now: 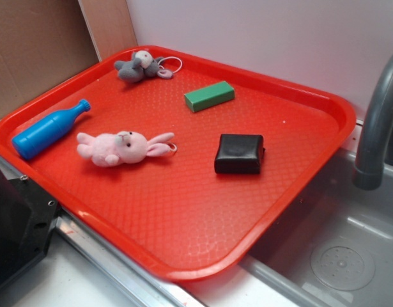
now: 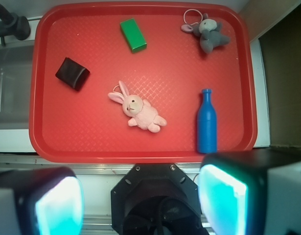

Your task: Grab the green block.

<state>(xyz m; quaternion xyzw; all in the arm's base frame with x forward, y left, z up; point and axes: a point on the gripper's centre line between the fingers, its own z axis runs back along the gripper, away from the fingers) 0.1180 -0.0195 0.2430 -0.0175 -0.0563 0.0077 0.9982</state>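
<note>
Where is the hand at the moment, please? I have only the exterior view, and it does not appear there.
Observer: In the wrist view the hand hangs above and outside the red tray, off the edge nearest the blue bottle.
Operator: Thank you. Is it open?
Observer: Yes, its two fingers stand wide apart with nothing between them.
Operator: And the green block?
Observer: The green block lies near the tray edge farthest from the hand, untouched.
</note>
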